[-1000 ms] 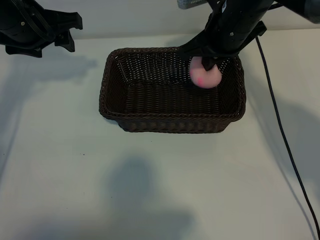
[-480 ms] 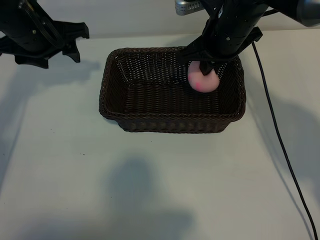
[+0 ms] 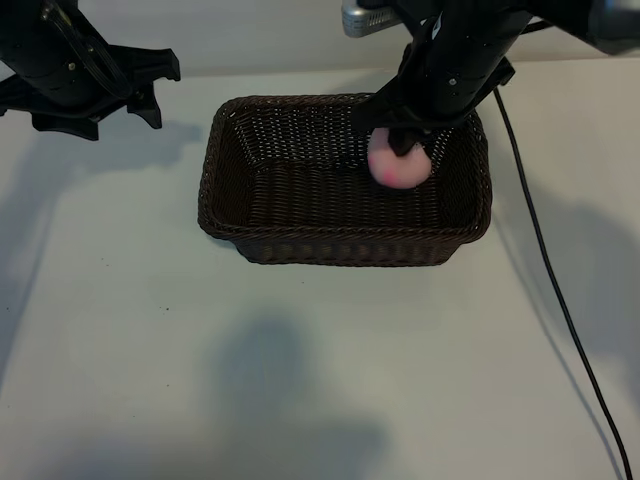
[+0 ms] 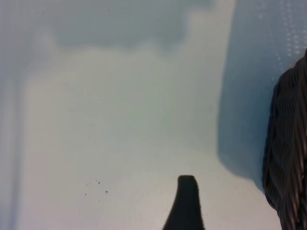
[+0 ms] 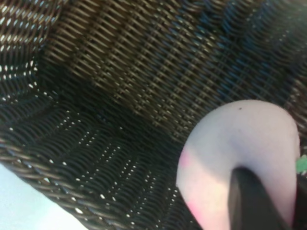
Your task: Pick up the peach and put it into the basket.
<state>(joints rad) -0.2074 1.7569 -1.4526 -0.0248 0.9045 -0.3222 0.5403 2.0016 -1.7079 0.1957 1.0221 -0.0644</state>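
Note:
The peach [image 3: 399,163], pale pink with a redder blush, hangs just under my right gripper [image 3: 402,138] inside the far right part of the dark-brown wicker basket [image 3: 230,215]. In the right wrist view the peach [image 5: 225,148] fills the near side, with one dark finger [image 5: 249,201] lying across it and the basket's woven wall [image 5: 120,72] behind. The peach is still against the fingers. My left gripper [image 3: 158,90] hangs open and empty at the far left, off the basket.
The left wrist view shows one of its fingers [image 4: 185,203] over bare white table, with the basket's end [image 4: 288,158] at the side. A black cable [image 3: 560,300] runs down the table on the right.
The right gripper and the peach have shifted a little leftward and lower inside the basket. The left arm moved slightly right early on, then stayed still.

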